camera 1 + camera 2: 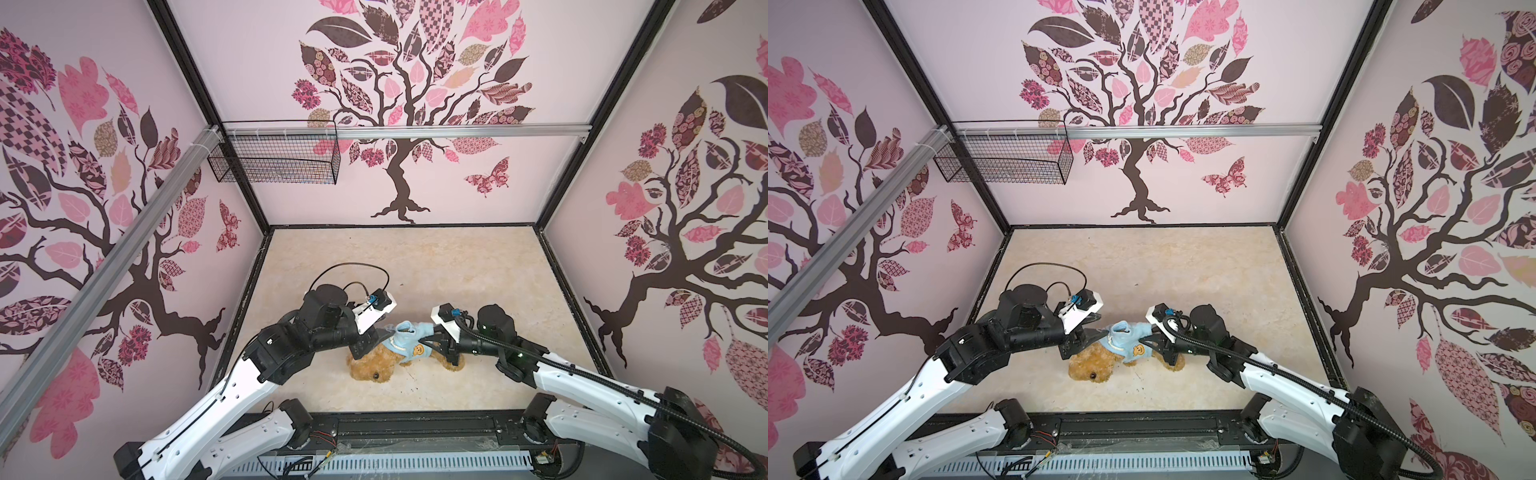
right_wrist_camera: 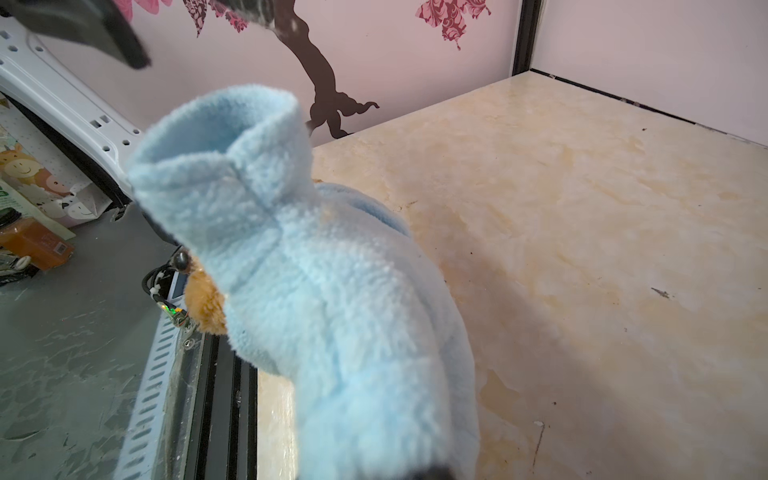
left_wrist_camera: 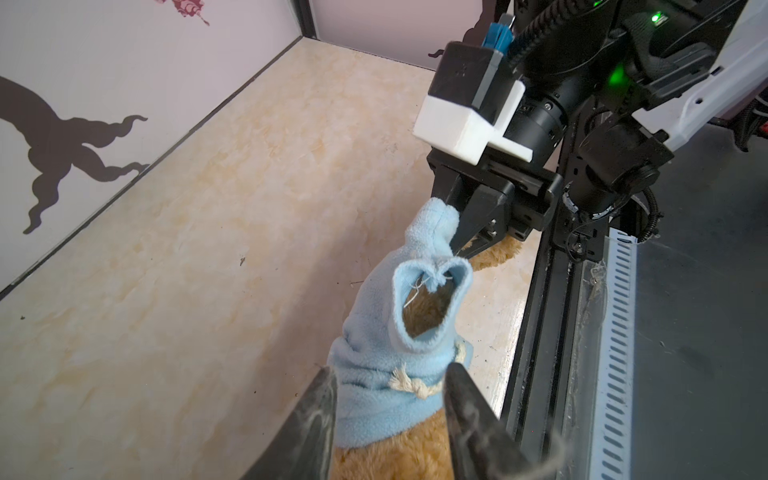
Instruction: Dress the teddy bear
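The golden-brown teddy bear [image 1: 372, 371] [image 1: 1092, 370] lies near the table's front edge in both top views, head toward the left. A light-blue shirt [image 1: 409, 338] [image 1: 1127, 338] with an orange bear print covers its body. My left gripper [image 1: 383, 335] [image 3: 390, 368] is open. Its fingers [image 3: 320, 415] hover above the shirt's hem [image 3: 374, 395] and the bear's fur [image 3: 395, 457], clear of the fleece. My right gripper [image 1: 432, 333] [image 3: 456, 248] is shut on the shirt's sleeve and holds it up. In the right wrist view the shirt [image 2: 332, 291] hides nearly all of that gripper.
A black wire basket [image 1: 274, 153] hangs from the aluminium rail on the back wall. A black rail and white slotted duct [image 1: 415, 457] run along the table's front edge, just below the bear. Papered walls close in three sides. Boxes [image 2: 33, 232] stand beyond the front edge.
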You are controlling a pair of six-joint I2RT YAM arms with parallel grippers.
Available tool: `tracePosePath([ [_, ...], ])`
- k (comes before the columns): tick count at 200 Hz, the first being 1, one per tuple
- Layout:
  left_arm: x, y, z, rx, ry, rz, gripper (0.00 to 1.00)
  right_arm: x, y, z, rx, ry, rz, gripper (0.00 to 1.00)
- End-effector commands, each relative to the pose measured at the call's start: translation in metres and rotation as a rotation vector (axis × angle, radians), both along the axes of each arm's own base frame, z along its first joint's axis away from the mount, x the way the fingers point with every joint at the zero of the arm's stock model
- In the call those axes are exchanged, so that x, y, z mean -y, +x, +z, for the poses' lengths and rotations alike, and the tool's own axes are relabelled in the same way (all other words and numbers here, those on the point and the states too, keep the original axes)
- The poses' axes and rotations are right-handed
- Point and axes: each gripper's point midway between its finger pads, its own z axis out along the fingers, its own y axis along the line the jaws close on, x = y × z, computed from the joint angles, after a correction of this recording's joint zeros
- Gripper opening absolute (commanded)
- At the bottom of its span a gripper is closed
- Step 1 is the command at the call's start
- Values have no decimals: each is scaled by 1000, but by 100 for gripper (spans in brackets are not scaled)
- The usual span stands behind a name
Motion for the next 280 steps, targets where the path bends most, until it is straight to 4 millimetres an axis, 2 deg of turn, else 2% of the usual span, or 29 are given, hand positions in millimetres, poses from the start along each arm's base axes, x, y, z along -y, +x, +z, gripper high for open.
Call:
tracePosePath([
  [1, 7, -9, 12, -24, 1, -69, 36, -3, -5, 13, 62, 16, 15, 5],
  [32, 19, -12, 18, -36, 8, -133, 22, -5, -7, 10, 67, 7, 23, 5],
  [67, 23, -13, 2, -65, 97, -177, 10, -5, -9, 10, 69, 10, 28, 5],
  [128, 28, -9, -24, -99, 208, -208, 8, -4, -10, 10, 69, 16, 30, 6],
  [207, 21, -15, -13, -49, 181, -209, 15, -5, -9, 7, 62, 10, 22, 6],
  [280, 28, -20, -37, -80, 273, -258, 11, -5, -9, 9, 58, 17, 24, 6],
])
